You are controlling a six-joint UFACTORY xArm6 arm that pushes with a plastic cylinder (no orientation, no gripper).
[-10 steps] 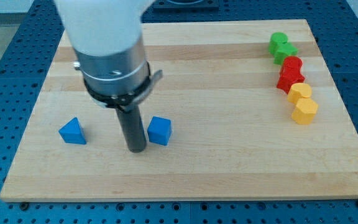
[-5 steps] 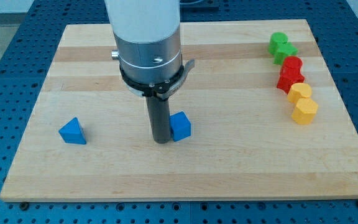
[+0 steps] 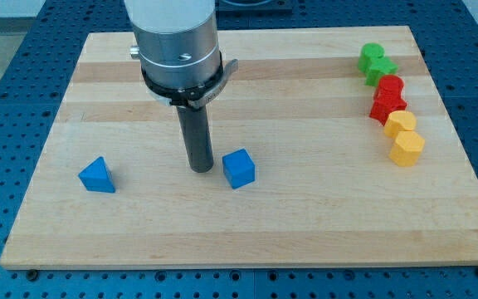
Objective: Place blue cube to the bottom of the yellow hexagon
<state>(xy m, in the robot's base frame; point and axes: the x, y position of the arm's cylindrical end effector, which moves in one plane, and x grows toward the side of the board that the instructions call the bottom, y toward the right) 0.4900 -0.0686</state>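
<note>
Beside my tip (image 3: 199, 169) — apart — sits the smooth blue cube (image 3: 239, 169).

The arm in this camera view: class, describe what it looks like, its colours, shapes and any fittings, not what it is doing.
The arm has a white, rounded upper casing. Below it sits a grey metal cylinder ringed by a black clamp band with a small tab projecting to the view's right. From the clamp a straight, dark, round rod runs down to my tip. No cables show.
</note>
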